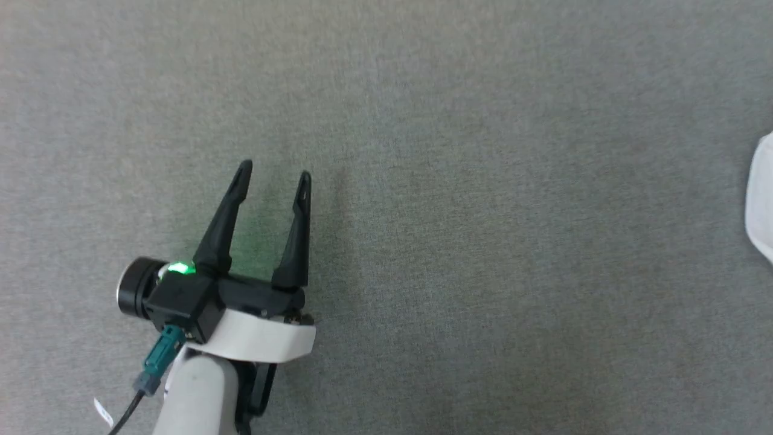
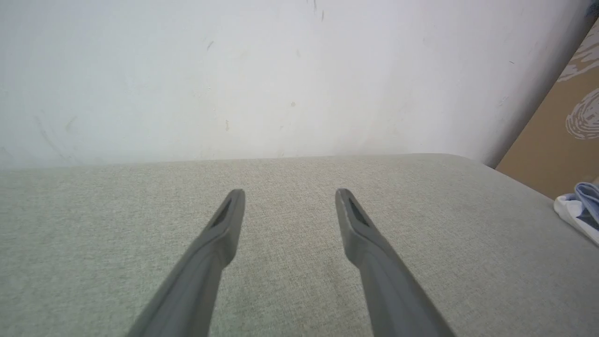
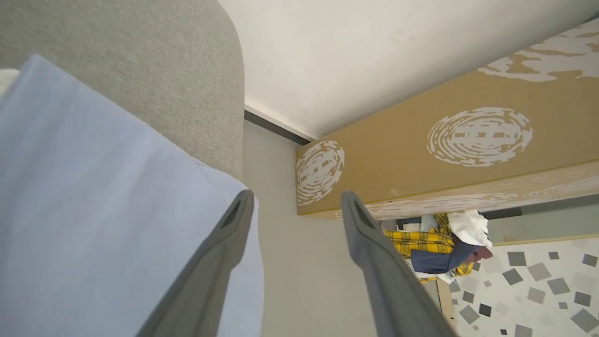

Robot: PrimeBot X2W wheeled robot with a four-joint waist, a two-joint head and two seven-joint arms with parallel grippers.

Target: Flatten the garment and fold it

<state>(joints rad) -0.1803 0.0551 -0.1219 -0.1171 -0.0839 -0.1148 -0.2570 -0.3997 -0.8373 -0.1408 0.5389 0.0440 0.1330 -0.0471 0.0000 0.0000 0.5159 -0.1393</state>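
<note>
Looking down on one desk [image 1: 483, 181] upholstered in grey, finely woven cloth, flat on top and rounded at the corner. Counting two grippers, each with two long, dark, tapering fingers [image 2: 220, 252]. Finding the left gripper [image 1: 275, 169] above bare cloth, jaws spread wide with nothing between, one green light [image 1: 180, 267] glowing at the base and one teal plug [image 1: 162, 355] with a black cable behind. Finding the right gripper [image 3: 297, 195] at the desk's rounded corner, jaws spread apart too and gripping nothing, one finger above the garment [image 3: 93, 210], the other above plain grey floor [image 3: 299, 290]. Placing the garment, one smooth, soft, light blue knit with a white part, on the desk's right end, well apart from the left gripper. Beyond: one matte white wall [image 2: 234, 70], one brown cardboard box [image 3: 412, 154] printed with white swirls, one heap of clothes [image 3: 428, 241], yellow plaid among them.
</note>
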